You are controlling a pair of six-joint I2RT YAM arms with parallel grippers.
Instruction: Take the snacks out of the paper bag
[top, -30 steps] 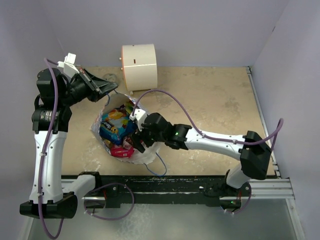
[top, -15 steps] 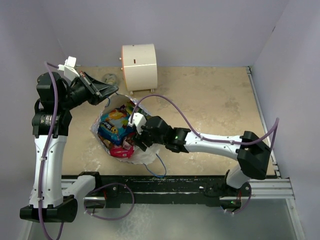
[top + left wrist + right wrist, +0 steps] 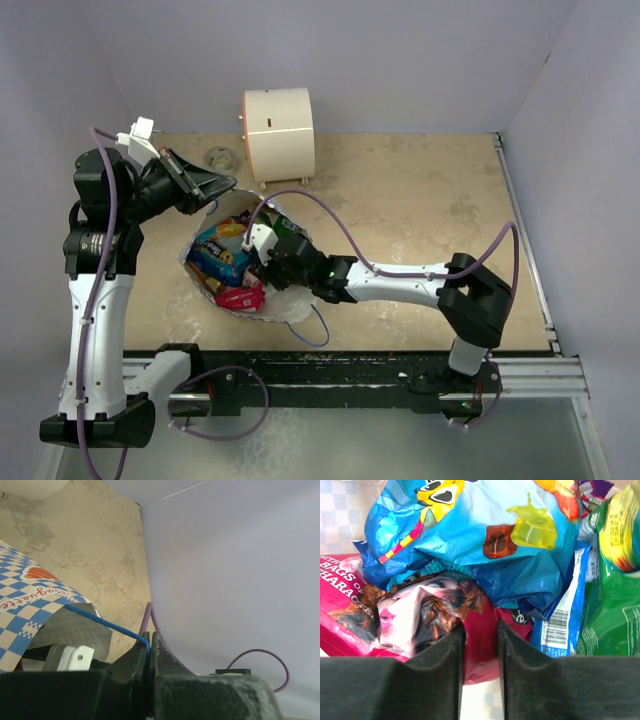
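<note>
Red snack packet (image 3: 480, 655) sits pinched in right gripper (image 3: 480, 632), inside paper bag (image 3: 30, 605).

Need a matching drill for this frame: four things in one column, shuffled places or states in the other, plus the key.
Column one
1. left hand
2. right hand
3. cream cylindrical box
4. blue shiny snack packet with a cartoon face

Column two
A. at the far side of the tan table, outside the blue-and-white checkered paper bag
B. pinching the thin blue cord handle
C. on top of the pile inside the bag
D. reaching into the bag, fingertips either side of a dark pink packet

Pairs: 1-B, 2-D, 3-A, 4-C
</note>
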